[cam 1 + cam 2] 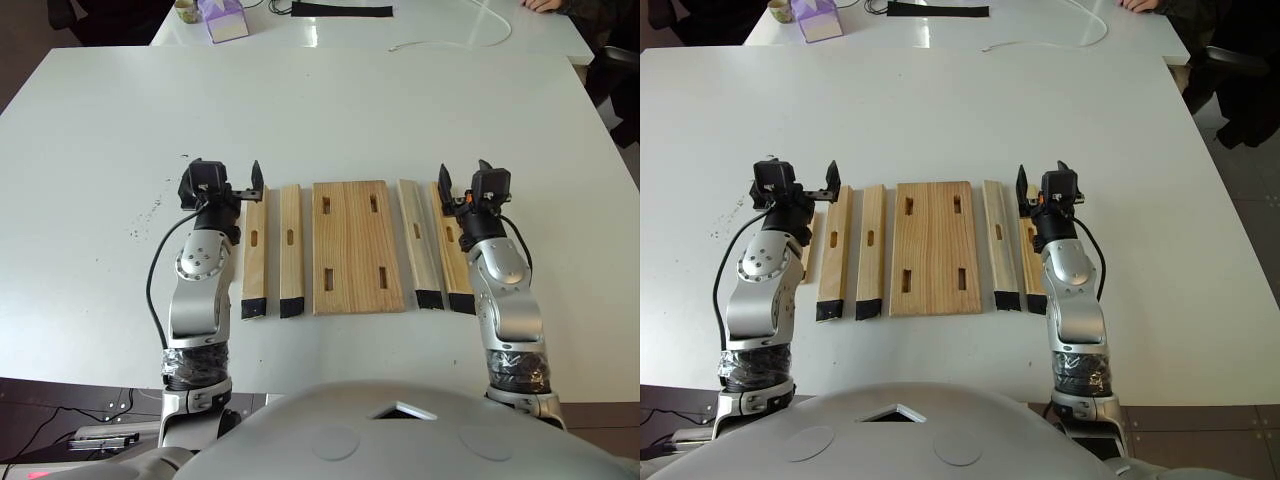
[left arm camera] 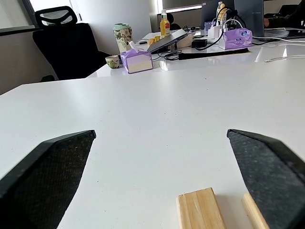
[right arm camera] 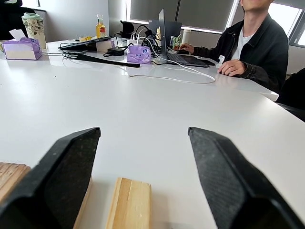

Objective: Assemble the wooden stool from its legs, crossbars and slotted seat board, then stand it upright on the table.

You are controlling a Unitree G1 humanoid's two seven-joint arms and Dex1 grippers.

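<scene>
The slotted seat board lies flat in the middle of the white table. Two wooden legs with black tips lie side by side to its left, and a third piece peeks out under my left arm. To its right lie a pale piece and another leg. My left gripper hovers open over the far ends of the left pieces. Over the far end of the right leg, my right gripper is open. Neither holds anything.
Behind stands a second table with a purple tissue box, a cup, a black strip and a white cable. Dark specks mark the table left of my left arm. The far half of the table is bare.
</scene>
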